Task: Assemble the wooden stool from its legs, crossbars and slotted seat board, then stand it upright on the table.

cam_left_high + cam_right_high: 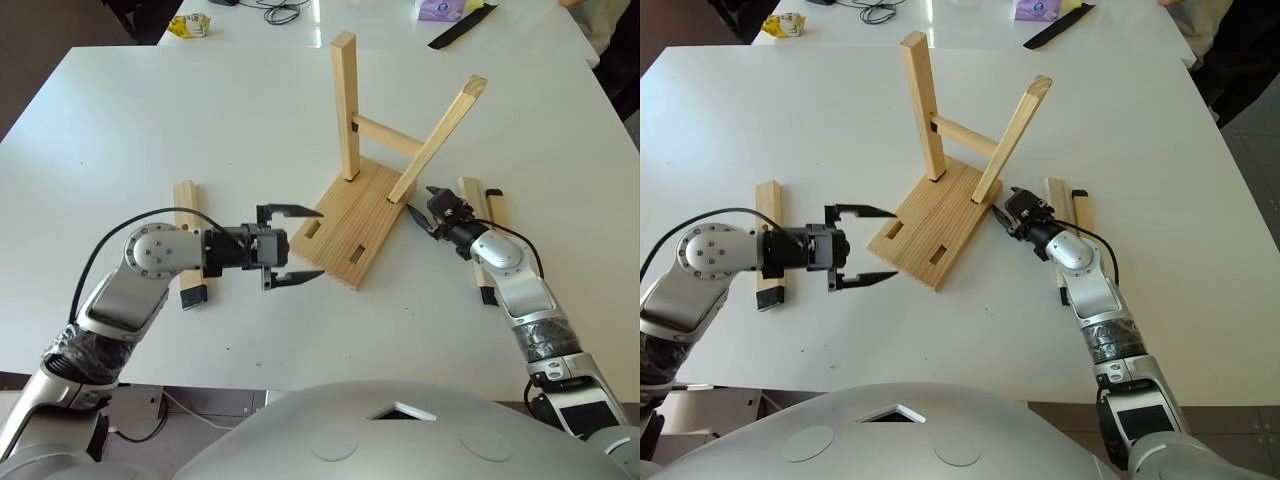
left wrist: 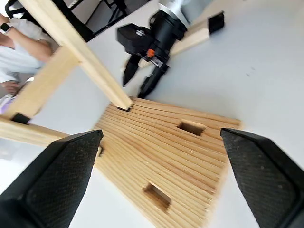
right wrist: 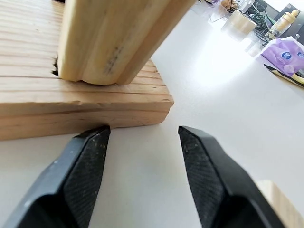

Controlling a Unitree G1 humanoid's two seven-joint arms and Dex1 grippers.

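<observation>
Two legs are already seated in the seat board [image 1: 350, 225], which lies flat mid-worktop [image 1: 120, 120] w/ its underside up. One leg [image 1: 346, 105] stands about vertical at the far-left corner; the other leg [image 1: 440, 135] leans out to the right from the far-right corner. A crossbar [image 1: 388, 135] joins them partway up. On the near half of the board you've got two empty slots [image 1: 311, 229], side by side. Your left hand [image 1: 318, 243] is moving above the worktop just left of the board's near-left edge, wide open, holding nothing, tips aimed at the board; in the left wrist view both finger pads [image 2: 52, 185] frame the slotted surface. Your right hand [image 1: 420, 208] is at the board's right corner, next to the foot of the leaning leg, partly open w/ nothing in it. In the right wrist view one fingertip [image 3: 97, 137] is right at the board's bottom edge; can't tell if it touches. Spare parts: a wooden piece [image 1: 186, 200] w/ a black end lies under your left forearm, well left of the board, and a pair of wooden bars [image 1: 472, 195] lies under the right forearm, near the board's right side. At the far edge: a yellow packet [image 1: 190, 25], a black strap [image 1: 462, 27], and a purple pouch [image 1: 440, 10].
</observation>
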